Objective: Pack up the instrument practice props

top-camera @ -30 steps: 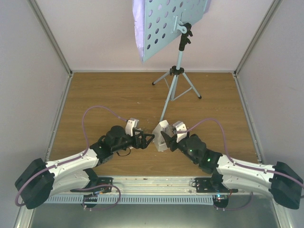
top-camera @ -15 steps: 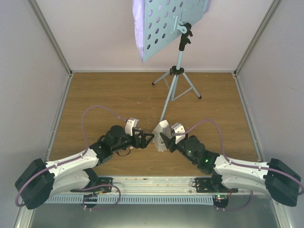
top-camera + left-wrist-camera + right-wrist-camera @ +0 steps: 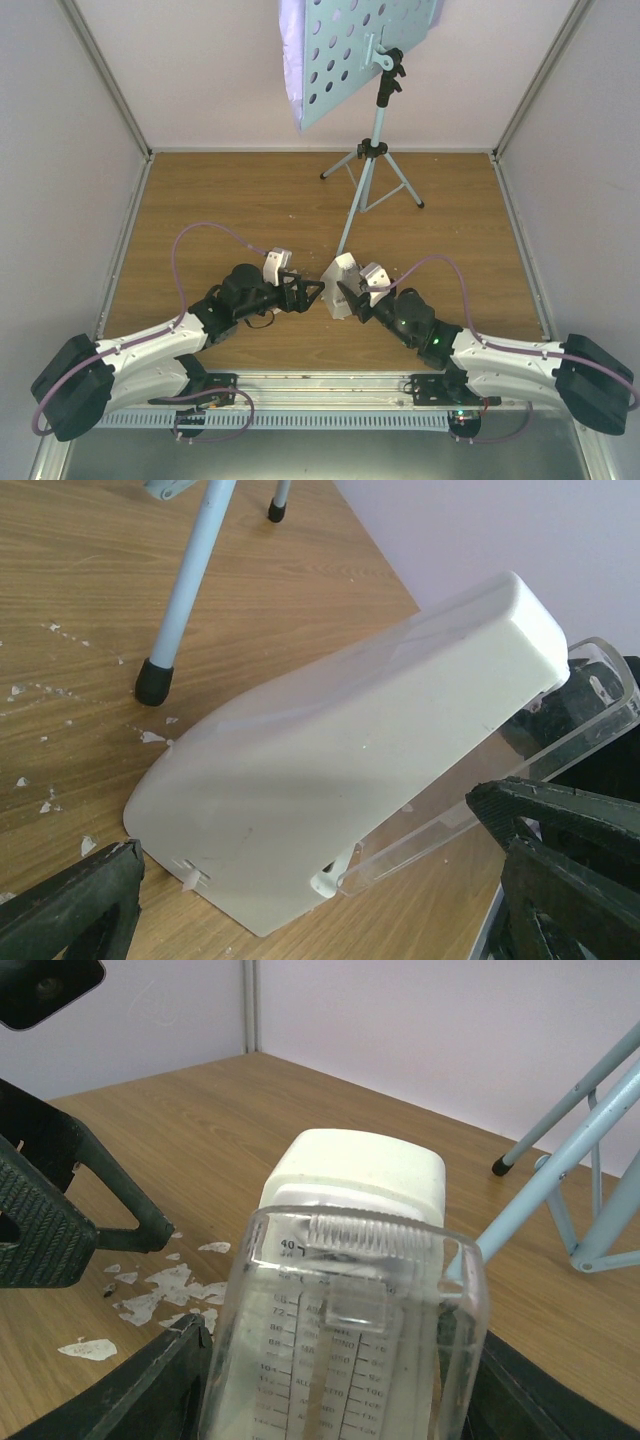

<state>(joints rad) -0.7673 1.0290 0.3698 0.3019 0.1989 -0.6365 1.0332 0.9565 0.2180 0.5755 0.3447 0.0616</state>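
Low in the centre of the overhead view, the right gripper (image 3: pixel 347 297) has its 2 fingers (image 3: pixel 165 1385) pressed against the sides of the metronome's clear cover. The metronome sits on the table (image 3: pixel 220 200), its clear cover facing that wrist camera. Just left of it, the left gripper (image 3: pixel 314 293) is spread wide and holds nothing. The step in hand looks like fitting the cover onto the metronome. Next the cover needs to be closed and let go. Further up the frame, the music stand (image 3: pixel 350 50) is upright and unpacked, with lilac pages (image 3: pixel 291 70) on its desk at the top edge.
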